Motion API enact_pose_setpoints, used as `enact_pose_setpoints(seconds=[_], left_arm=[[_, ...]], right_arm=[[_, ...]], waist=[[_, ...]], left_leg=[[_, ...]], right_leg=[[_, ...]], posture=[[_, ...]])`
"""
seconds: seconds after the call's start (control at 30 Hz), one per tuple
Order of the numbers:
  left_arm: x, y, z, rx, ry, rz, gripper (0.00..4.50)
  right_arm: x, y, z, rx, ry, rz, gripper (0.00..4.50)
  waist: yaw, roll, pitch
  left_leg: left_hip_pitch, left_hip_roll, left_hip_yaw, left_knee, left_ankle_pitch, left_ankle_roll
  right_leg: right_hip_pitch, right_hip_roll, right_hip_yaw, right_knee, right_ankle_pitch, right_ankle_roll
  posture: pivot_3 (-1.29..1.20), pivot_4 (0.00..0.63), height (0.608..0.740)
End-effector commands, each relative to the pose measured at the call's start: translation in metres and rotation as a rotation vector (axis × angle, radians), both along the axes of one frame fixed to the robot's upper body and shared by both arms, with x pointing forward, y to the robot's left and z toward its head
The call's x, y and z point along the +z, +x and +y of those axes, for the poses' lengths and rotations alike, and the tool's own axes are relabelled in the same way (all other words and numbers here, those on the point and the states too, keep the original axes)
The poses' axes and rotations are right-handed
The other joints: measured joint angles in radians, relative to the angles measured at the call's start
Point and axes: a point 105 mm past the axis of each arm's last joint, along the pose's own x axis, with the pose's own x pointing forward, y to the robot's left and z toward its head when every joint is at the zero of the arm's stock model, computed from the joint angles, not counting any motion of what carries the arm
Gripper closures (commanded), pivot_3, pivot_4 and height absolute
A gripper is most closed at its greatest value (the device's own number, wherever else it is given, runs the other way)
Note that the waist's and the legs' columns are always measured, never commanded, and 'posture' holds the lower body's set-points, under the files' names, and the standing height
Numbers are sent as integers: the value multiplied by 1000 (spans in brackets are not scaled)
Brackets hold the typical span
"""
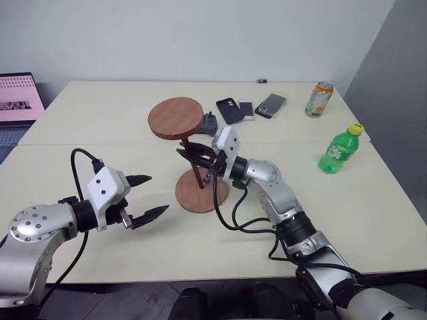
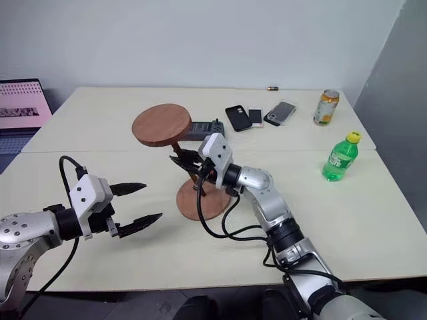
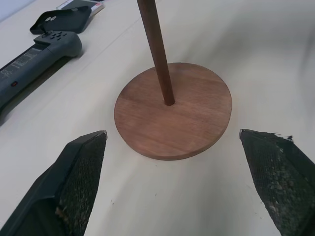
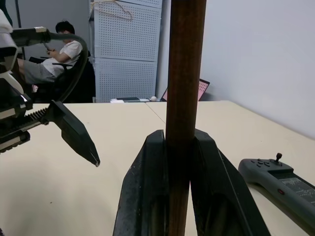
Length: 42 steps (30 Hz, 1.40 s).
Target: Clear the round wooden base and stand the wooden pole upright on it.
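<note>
The round wooden base [image 3: 173, 114] lies flat on the table [image 1: 373, 213], its top bare. The wooden pole [image 3: 156, 49] stands with its foot in the base's centre hole, disc end uppermost, leaning slightly. The right gripper [image 1: 195, 155] is clenched on the shaft above the base, evidently steadying it. The left gripper [image 1: 143, 197] hangs released just beside the base, touching nothing, seemingly in reserve
</note>
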Motion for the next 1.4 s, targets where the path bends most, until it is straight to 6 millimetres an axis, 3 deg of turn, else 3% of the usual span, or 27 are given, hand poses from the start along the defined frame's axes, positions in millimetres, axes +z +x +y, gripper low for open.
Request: enact_pose_setpoints(seconds=[0.03,0.4,0.87,1.4], left_arm=[[11,0,1,-7,2,-46,0],[6,-3,2,-11,3,8,0],[5,-2,1,-8,16,17,0],[7,1,0,-7,12,16,0]], right_arm=[[-51,13,-27,-88,-138,133,4275],[-58,9,-39,-85,-189,149,4275],[-76,23,-37,-176,-299,223,4275],[-99,24,-62,-228,-363,283,4275]], waist=[[1,0,-1],[8,1,-2],[18,2,-2],[26,8,-8]], left_leg=[[0,0,0,0,0,0],[0,0,0,0,0,0],[0,0,-1,0,-1,1],[4,-1,-2,-2,-3,4]], right_leg=[[0,0,0,0,0,0],[0,0,0,-1,0,0],[0,-1,0,-1,-1,-1],[1,-1,-1,-7,-4,2]], posture=[[0,150,740],[0,150,740],[0,150,740],[0,150,740]])
